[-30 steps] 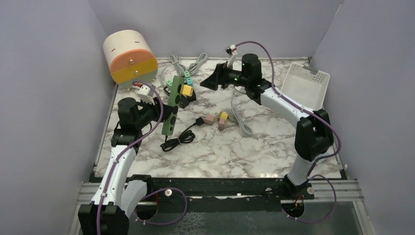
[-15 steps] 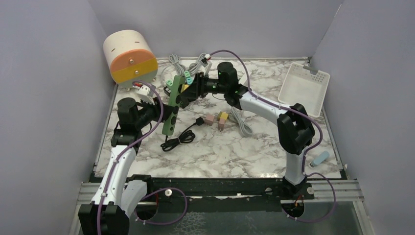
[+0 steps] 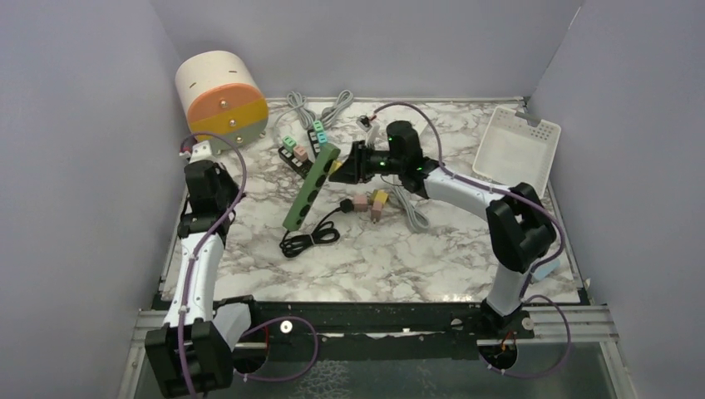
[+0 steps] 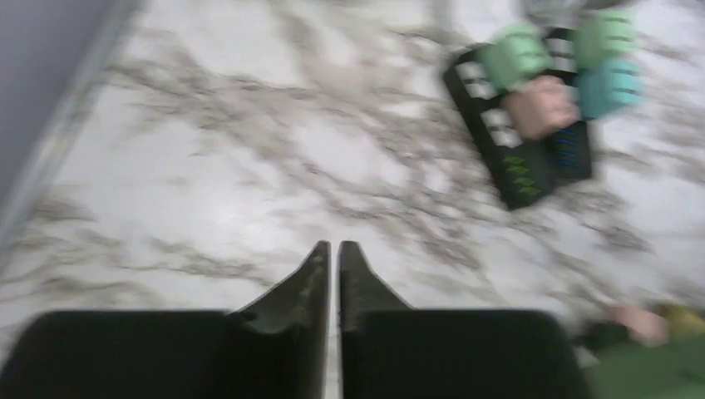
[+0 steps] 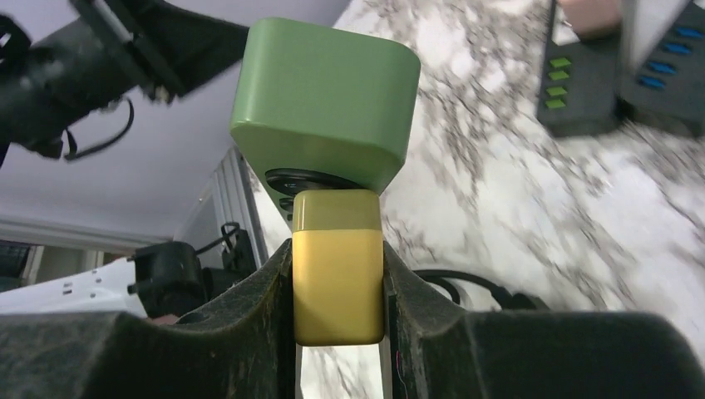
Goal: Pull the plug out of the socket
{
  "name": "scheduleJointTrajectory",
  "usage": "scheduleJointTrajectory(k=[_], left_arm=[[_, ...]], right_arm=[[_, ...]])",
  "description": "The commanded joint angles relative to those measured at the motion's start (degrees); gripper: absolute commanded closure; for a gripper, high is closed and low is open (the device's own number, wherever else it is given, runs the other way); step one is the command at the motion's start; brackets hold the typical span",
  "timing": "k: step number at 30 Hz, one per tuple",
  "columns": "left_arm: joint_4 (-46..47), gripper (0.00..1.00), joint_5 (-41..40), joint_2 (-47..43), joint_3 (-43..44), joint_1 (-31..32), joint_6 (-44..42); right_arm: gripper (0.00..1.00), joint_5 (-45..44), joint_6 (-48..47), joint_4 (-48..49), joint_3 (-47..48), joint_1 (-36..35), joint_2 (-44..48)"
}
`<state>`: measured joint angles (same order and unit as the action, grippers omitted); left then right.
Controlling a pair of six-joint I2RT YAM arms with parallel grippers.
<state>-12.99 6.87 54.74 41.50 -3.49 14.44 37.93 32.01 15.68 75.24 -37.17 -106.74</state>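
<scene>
The socket is a long green power strip [image 3: 309, 189] lying slantwise mid-table, its far end raised. In the right wrist view its end face [image 5: 326, 100] fills the top, with the yellow plug [image 5: 338, 274] still seated in it. My right gripper [image 5: 338, 249] is shut on that plug, one finger on each side; from above it [image 3: 341, 169] sits at the strip's far end. My left gripper [image 4: 332, 247] is shut with nothing in it and hangs over bare marble. From above it [image 3: 214, 181] is near the left wall, apart from the strip.
A black power strip [image 3: 301, 150] with several coloured plugs [image 4: 549, 79] lies behind the green one. Pink and yellow plugs [image 3: 371, 201], grey cables [image 3: 409, 208] and a coiled black cord [image 3: 309, 238] lie mid-table. A white tray [image 3: 517, 150] leans back right; a round orange-and-cream container [image 3: 221, 96] stands back left.
My right gripper reached the green strip and shut on the yellow plug. My left gripper let go of the strip and pulled back to the left wall. The strip swung rightward.
</scene>
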Motion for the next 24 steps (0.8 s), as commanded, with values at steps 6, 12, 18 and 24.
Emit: scheduleJointTrajectory(k=[6,12,18,24], left_arm=[[-2.8,1.00,-16.7,1.6,0.2,-9.9,7.2],[22.8,0.78,33.8,-1.7,-6.0,-7.3,10.1],[14.4,0.01,38.2,0.9,-2.1,7.4,-1.6],[12.0,0.01,33.3,7.3,-0.7,16.8,-4.1]], right_arm=[[0.99,5.8,-8.0,-5.8,-12.6,7.5,11.9],[0.99,9.0,-4.0,-2.4,-10.2,7.3,7.2],[0.99,10.8,-2.1,-1.4,-4.2,6.7,4.1],[0.99,10.8,-1.7,-2.0,-1.5,4.8,4.0]])
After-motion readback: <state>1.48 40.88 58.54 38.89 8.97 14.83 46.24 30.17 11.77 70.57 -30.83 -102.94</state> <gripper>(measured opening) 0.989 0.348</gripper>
